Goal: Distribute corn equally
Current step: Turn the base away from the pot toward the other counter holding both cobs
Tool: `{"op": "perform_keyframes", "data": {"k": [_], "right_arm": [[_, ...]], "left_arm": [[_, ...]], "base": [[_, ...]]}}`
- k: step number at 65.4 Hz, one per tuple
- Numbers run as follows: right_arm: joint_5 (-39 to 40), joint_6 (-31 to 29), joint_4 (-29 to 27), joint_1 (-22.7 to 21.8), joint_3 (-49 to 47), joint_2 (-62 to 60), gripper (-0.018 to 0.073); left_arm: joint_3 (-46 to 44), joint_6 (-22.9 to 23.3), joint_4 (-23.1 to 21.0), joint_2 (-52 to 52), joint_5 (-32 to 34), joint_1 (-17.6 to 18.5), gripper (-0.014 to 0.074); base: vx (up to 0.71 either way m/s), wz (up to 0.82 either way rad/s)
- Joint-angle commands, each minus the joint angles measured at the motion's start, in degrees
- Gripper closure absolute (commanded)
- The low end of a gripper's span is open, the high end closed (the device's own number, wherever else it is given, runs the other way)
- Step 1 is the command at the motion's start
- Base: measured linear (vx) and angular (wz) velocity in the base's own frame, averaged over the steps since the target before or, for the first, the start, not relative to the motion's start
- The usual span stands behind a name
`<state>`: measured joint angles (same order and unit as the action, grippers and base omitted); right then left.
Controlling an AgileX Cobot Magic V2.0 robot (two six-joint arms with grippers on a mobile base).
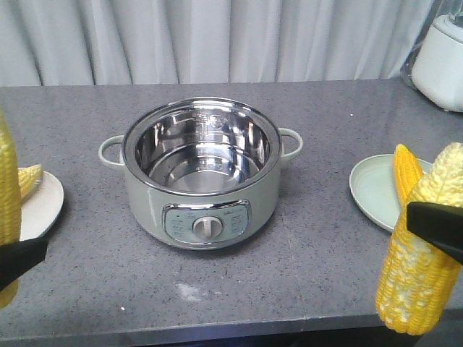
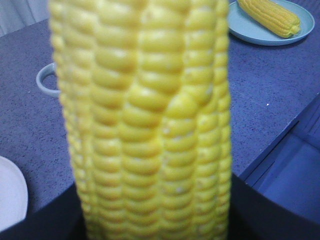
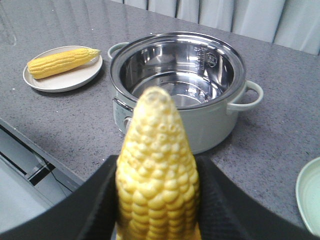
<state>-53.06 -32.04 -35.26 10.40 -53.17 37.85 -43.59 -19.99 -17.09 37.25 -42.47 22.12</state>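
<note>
Corn cob (image 3: 157,150) stands clamped in right end effector (image 3: 157,212), second cob (image 2: 145,110) seemingly likewise in left end effector (image 2: 155,222).

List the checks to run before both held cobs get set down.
1. Grip of left claw on left cob: ok.
2. Grip of right claw on right cob: ok.
3. Nothing left in pot: ok.
4. Room on white plate beside white-plate cob: ok.
5. Room on green plate beside green-plate cob: ok.
6. Firmness of both grips: cannot tell.
</note>
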Motion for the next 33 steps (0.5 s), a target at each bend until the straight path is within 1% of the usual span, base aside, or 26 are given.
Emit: {"op": "perform_keyframes", "data": {"k": [1, 33], "right_arm": [[3.56, -0.56, -1.53, -0.42, -1.32, 0.07, 0.0305], [3.50, -0.56, -1.53, -0.42, -1.32, 0.07, 0.0305]], "left_arm": [[-1.28, 0.03, -1.19, -0.09, 3.61, 0.05, 0.0351], [-1.28, 0.03, -1.19, -0.09, 3.61, 0.05, 0.0353]], "base": [[0.00, -0.15], [0.00, -0.19]]}}
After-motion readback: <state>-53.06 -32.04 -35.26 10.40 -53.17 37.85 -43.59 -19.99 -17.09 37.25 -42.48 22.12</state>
